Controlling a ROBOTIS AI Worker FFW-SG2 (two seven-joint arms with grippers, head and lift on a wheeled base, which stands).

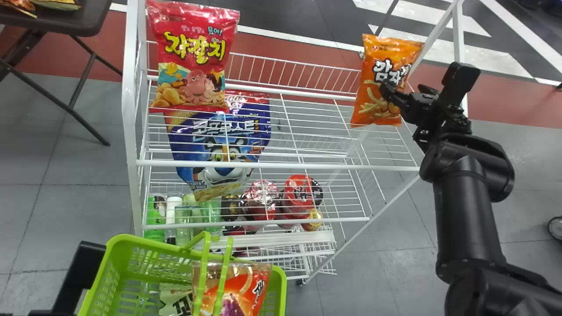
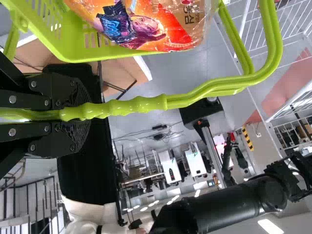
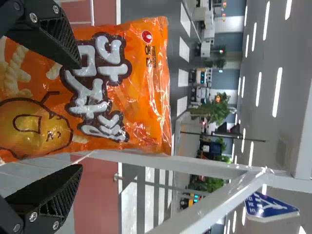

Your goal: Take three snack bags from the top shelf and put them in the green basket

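My right gripper (image 1: pixel 392 93) is at the orange snack bag (image 1: pixel 381 87), which stands at the top shelf's (image 1: pixel 281 165) right end. In the right wrist view the gripper (image 3: pixel 79 117) is open; one finger overlaps the orange bag (image 3: pixel 141 97), the other is beside its edge. A red snack bag (image 1: pixel 193 57) stands at the top shelf's left end. At bottom left, part of my left gripper (image 1: pixel 83 267) shows beside the green basket (image 1: pixel 107 281), which holds an orange-red bag (image 1: pixel 235 289) and a pale one (image 1: pixel 175 298). The left gripper (image 2: pixel 78 114) is shut on the basket's handle (image 2: pixel 190 100).
A blue bag (image 1: pixel 224 145) is on the level below, with cups (image 1: pixel 300 193) and bottles (image 1: pixel 173 210) lower down. White posts (image 1: pixel 130 114) frame the rack; a diagonal bar (image 3: pixel 214 200) runs close to the right gripper. A dark table (image 1: pixel 66 19) stands at back left.
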